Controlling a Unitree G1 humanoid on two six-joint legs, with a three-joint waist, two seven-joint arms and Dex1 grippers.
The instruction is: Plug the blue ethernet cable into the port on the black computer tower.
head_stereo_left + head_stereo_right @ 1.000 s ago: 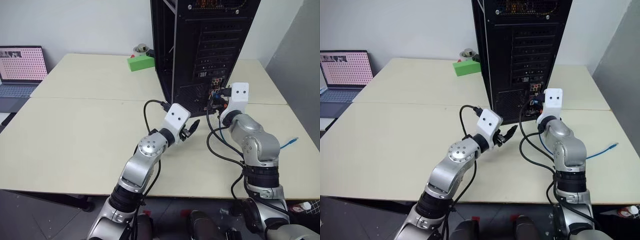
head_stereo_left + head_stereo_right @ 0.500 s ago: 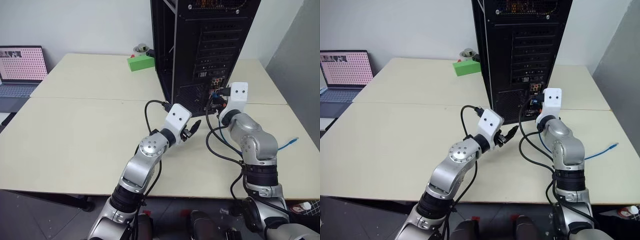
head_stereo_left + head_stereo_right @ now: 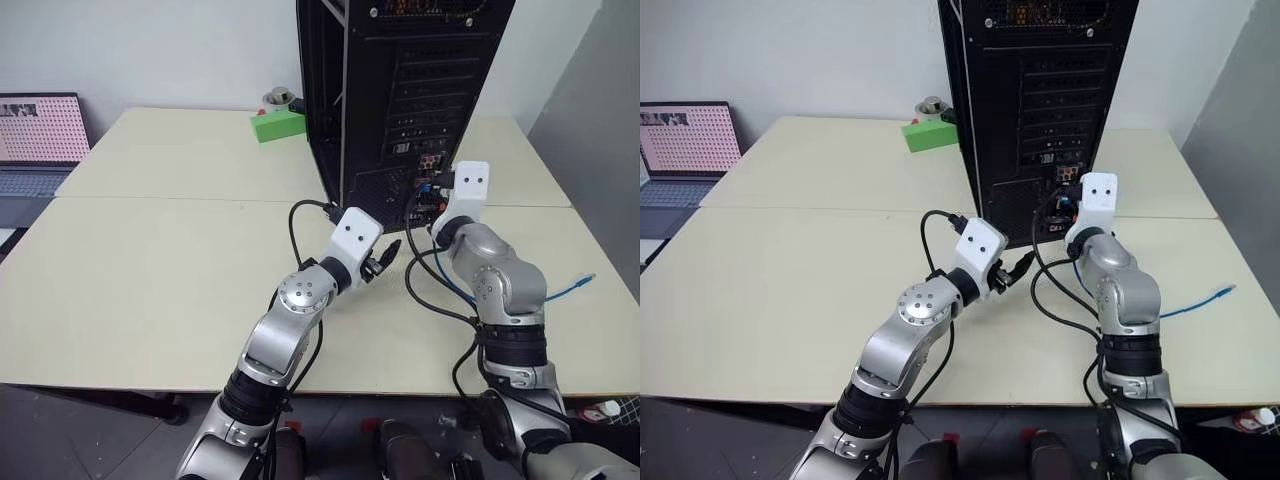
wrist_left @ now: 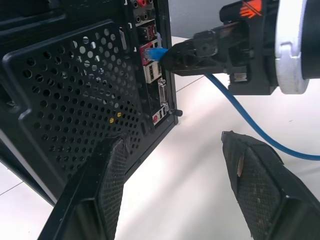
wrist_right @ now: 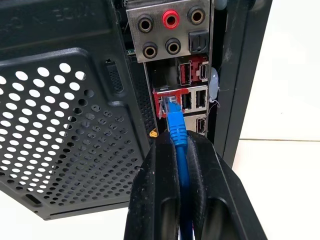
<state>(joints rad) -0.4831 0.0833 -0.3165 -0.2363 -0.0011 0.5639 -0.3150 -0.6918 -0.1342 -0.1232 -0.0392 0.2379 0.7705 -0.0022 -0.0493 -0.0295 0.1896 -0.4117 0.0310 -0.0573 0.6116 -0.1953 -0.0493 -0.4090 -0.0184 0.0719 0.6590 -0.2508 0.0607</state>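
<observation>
The left gripper (image 4: pixel 172 165) hangs with its fingers spread wide and empty, just short of the tower's (image 3: pixel 400 90) perforated rear panel. Beyond it, the right gripper (image 5: pixel 181 150) is pinched on the cable (image 5: pixel 176 131) right behind its plug, whose tip sits at the port (image 5: pixel 165 102) in the tower's red-framed socket block. The cable's other end (image 3: pixel 590 281) lies on the table (image 3: pixel 150 270), right of the tower.
</observation>
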